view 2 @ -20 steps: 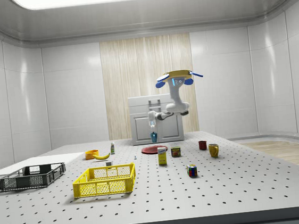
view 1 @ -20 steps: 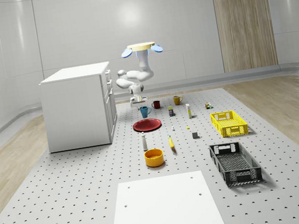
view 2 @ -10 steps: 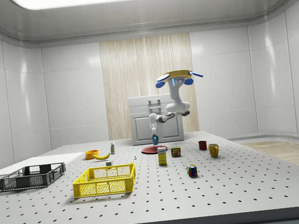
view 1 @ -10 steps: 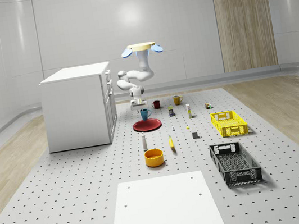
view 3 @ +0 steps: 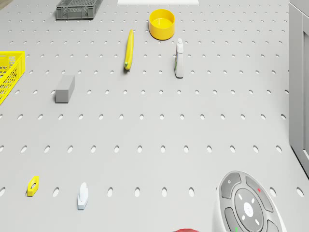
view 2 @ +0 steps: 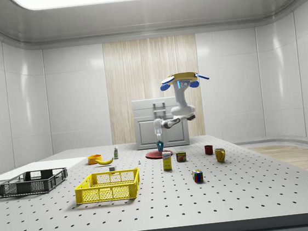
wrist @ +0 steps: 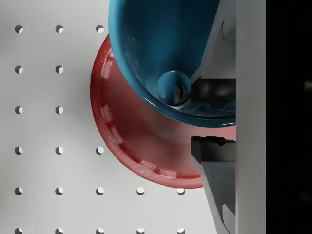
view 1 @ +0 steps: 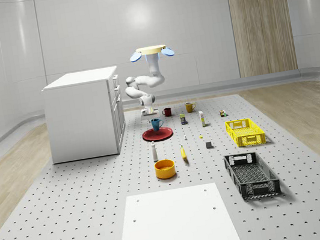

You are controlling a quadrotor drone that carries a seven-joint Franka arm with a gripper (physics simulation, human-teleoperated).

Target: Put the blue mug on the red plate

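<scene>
We saw a pale room with a large grey perforated table (view 1: 72, 219) carrying everything. A white cabinet (view 1: 85, 113) stood toward the whole-scene view's left, and a white sheet (view 1: 177, 227) lay at the near edge.

The drone (view 1: 150, 52) hovered above the far part of the table, behind the red plate (view 1: 157, 134), with its white arm (view 1: 142, 86) bent down toward the plate. In the side view the drone (view 2: 179, 80) hung in front of the cabinet, the arm reaching to that view's left.

A black crate (view 1: 251, 174) and a yellow crate (view 1: 245, 132) lay toward the whole-scene view's right. Nearer the middle sat a yellow bowl (view 1: 164, 168), a banana (view 1: 183, 153), a white bottle (view 1: 154, 151) and a small grey block (view 1: 209, 144). A dark red mug (view 1: 167, 112) and a yellow mug (view 1: 190, 107) stood behind the plate.

The pincer (wrist: 212, 117) was open around the blue mug's rim, one finger inside the cup and one outside, clear of the wall. In the wrist view the mug sat over the plate (wrist: 141, 146), partly past its edge. In the whole-scene view the mug (view 1: 155, 123) showed against the plate; whether they touched we could not tell.
</scene>
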